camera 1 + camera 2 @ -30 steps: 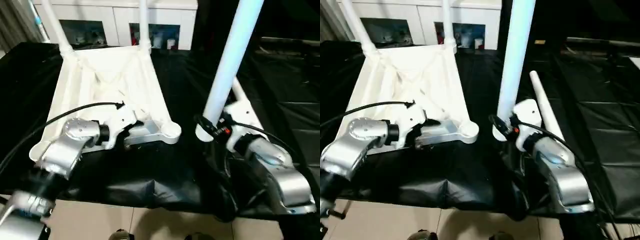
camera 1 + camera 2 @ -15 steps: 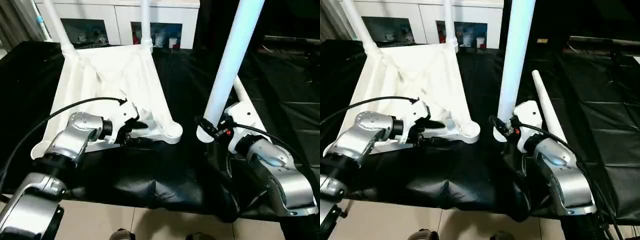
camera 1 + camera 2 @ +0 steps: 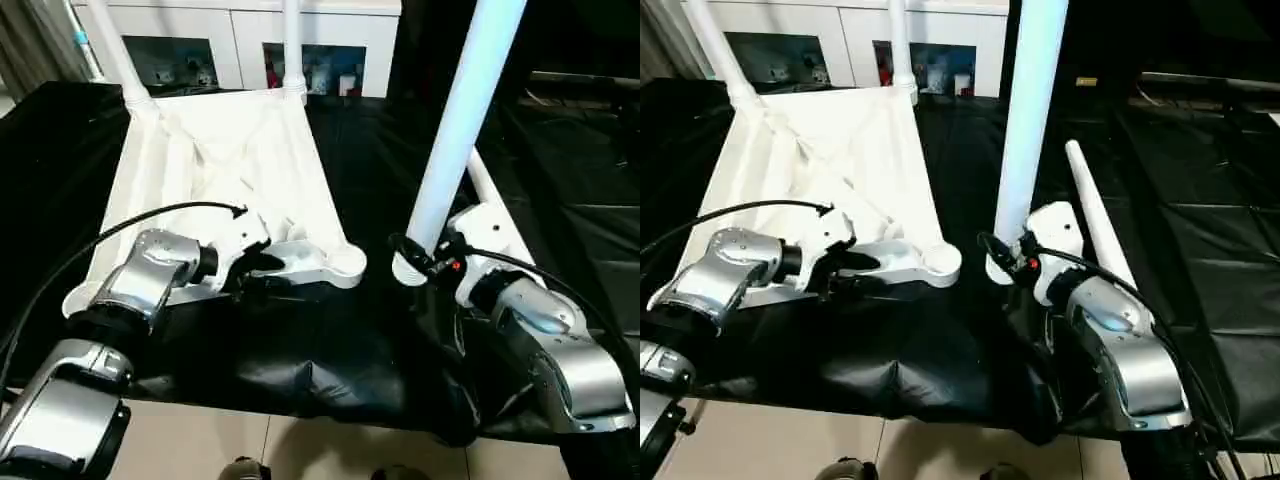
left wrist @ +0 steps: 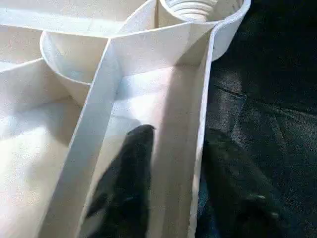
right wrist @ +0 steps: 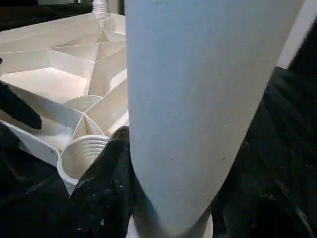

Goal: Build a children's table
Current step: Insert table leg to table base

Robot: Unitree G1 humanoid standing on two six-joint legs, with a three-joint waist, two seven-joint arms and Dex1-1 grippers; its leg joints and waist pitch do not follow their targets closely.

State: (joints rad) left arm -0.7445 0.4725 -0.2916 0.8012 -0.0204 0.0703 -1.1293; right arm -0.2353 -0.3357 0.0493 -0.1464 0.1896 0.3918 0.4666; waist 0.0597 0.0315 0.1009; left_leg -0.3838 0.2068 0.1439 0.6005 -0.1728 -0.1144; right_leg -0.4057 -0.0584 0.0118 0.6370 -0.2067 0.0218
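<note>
The children's table is lying upside down on the black cloth (image 3: 330, 370), its tabletop (image 3: 225, 170) serving as our landmark. At the tabletop's near edge, the left gripper (image 4: 171, 198) is straddling the thin rim wall, one black finger (image 4: 126, 183) inside the ribbed bay, the other outside on the cloth, jaws part-way in around that wall; whether they are truly clamping it I cannot tell. Just right of the tabletop's near-right corner socket (image 3: 347, 263), the right gripper (image 3: 420, 262) is grasping a leg (image 3: 455, 130) low on its shaft, holding it close to upright with its flared end down near the cloth.

Judging the step: this leg is going into that open socket, so the left side should be pinning the tabletop firmly while the right one is lifting the flared end over the socket mouth, keeping the tube plumb, then pressing and twisting. The socket's inside is looking ridged like a thread, so a tilted start could jam.

Materials: smooth white moulded plastic, thin stiff ribs crossing in an X, round cup-shaped corners. Right of the tabletop, another tapered leg (image 3: 1095, 225) is lying on the wrinkled, faintly glossy cloth. At the tabletop's far corners, two legs (image 3: 290, 45) are standing in their sockets; beyond, a white cabinet (image 3: 250, 40).
</note>
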